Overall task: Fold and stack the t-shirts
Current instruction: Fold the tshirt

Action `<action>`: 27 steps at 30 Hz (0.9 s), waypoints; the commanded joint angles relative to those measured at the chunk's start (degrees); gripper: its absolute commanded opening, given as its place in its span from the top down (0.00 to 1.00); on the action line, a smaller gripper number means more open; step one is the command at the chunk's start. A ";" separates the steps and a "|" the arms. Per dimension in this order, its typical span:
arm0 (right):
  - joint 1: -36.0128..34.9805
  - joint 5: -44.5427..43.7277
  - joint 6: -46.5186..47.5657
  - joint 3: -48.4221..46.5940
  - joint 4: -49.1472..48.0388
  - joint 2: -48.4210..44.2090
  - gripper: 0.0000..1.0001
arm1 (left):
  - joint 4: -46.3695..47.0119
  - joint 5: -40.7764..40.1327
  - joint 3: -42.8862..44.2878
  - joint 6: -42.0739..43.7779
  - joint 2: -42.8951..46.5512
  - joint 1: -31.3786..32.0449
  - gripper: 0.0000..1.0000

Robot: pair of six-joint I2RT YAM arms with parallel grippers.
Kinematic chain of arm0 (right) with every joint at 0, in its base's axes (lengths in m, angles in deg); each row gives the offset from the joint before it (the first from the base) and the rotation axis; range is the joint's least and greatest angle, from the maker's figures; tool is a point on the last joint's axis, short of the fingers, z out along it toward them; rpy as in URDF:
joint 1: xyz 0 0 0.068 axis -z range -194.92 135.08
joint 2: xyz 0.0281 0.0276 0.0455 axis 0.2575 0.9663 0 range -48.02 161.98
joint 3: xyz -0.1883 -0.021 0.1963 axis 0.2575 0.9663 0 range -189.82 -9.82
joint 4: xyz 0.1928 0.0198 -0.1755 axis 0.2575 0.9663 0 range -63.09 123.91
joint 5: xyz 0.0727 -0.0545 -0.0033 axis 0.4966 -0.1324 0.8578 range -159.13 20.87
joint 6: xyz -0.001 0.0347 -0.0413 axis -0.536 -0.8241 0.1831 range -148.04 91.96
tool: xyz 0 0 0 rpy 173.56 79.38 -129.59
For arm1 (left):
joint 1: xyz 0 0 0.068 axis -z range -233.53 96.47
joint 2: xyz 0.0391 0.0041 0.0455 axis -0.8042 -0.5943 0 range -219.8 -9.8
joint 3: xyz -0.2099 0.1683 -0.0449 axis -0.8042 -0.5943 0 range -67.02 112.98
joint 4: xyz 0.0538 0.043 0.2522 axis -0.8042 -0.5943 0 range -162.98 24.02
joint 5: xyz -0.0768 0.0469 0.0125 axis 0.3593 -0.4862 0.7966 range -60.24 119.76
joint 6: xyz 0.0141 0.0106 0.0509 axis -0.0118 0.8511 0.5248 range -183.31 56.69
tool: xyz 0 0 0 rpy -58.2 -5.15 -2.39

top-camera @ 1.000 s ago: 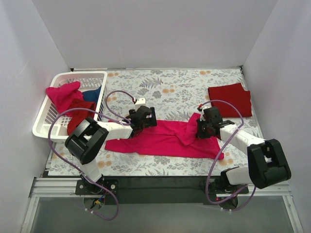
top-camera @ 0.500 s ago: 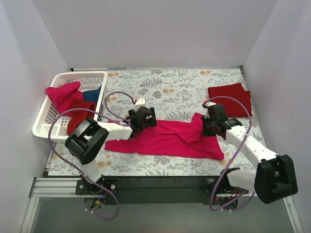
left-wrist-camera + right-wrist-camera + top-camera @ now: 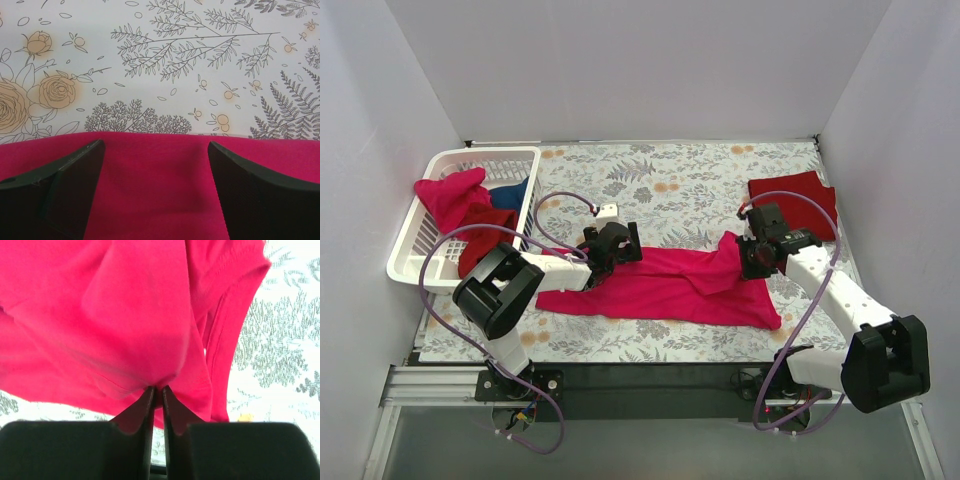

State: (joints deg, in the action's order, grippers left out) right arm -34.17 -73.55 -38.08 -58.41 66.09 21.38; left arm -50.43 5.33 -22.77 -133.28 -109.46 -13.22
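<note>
A bright pink-red t-shirt (image 3: 660, 285) lies spread across the front of the table. My left gripper (image 3: 626, 250) is open and empty, its jaws straddling the shirt's far edge; in the left wrist view the gripper (image 3: 155, 150) hovers over the shirt (image 3: 155, 190). My right gripper (image 3: 751, 260) is shut on a bunched fold of the same shirt at its right end and holds it raised; in the right wrist view the gripper (image 3: 156, 390) pinches the shirt (image 3: 125, 315). A dark maroon-red t-shirt (image 3: 798, 205) lies folded at the back right.
A white lattice basket (image 3: 490, 153) stands at the back left, holding a pink-red shirt (image 3: 450, 195), a blue shirt (image 3: 510, 192) and a maroon shirt (image 3: 485, 242). The floral tablecloth (image 3: 670, 185) is bare between basket and maroon shirt. Walls close three sides.
My right gripper has moved up and slightly to the right with the shirt's fold, drawing the right end taller and straighter. The left gripper has barely moved.
</note>
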 commanded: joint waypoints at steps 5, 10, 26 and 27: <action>-1.41 3.02 2.04 -4.40 8.81 2.65 0.79 | -2.98 -0.36 -1.54 0.63 0.34 -0.24 0.22; -1.50 -0.31 2.84 -5.89 7.67 4.33 0.62 | -2.98 -0.27 -1.53 0.63 0.43 -0.24 0.22; 4.57 3.98 3.63 -4.23 -16.15 15.75 0.58 | -4.21 -0.80 -1.53 0.54 1.31 -0.24 0.22; 4.57 3.99 3.45 -2.92 -16.15 15.59 0.59 | -4.30 -0.89 -1.62 0.54 1.39 -0.24 0.22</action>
State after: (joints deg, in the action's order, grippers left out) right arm -29.88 -71.50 -35.08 -62.83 53.07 37.05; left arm -50.50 5.40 -22.82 -133.15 -109.35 -13.24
